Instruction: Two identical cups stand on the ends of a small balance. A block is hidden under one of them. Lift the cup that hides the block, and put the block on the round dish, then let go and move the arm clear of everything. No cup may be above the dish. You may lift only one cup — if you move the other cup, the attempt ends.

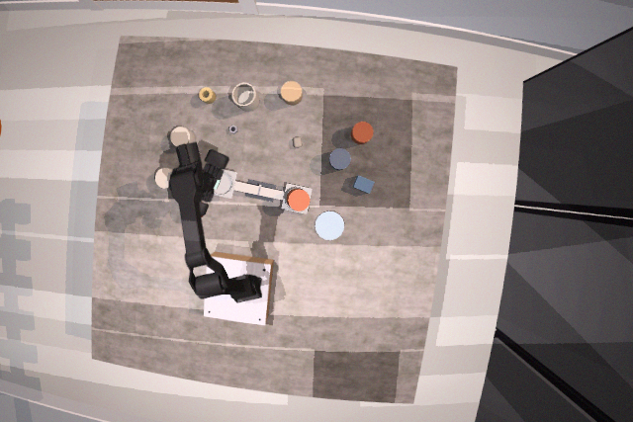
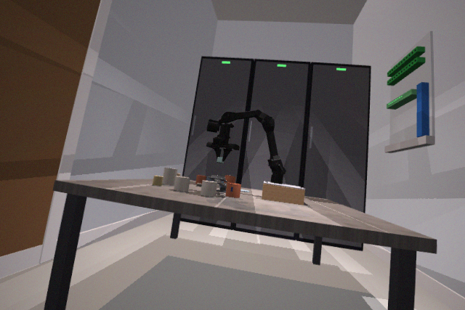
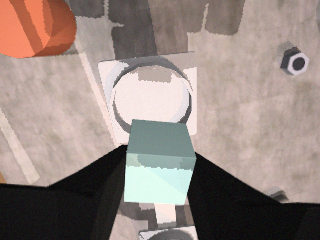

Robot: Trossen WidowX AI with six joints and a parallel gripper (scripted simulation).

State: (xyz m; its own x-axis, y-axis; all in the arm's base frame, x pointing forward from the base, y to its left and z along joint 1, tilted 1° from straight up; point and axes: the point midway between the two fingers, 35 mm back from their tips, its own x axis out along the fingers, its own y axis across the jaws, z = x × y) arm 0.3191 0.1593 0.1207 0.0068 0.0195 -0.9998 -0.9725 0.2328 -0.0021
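My gripper is shut on a mint-green block, held in the air above the balance's left end. That end's square pan has a round rim and carries no cup. The balance beam runs right to the other pan, where an orange cup stands. The other orange cup stands on the table off the balance; the arm hides it in the top view. The light-blue round dish lies right of the balance with nothing on it.
Two cream cylinders stand left of the balance. A grey pot, a yellow ring and a tan cylinder stand at the back. A red cylinder, a blue-grey cylinder and a blue block are beyond the dish.
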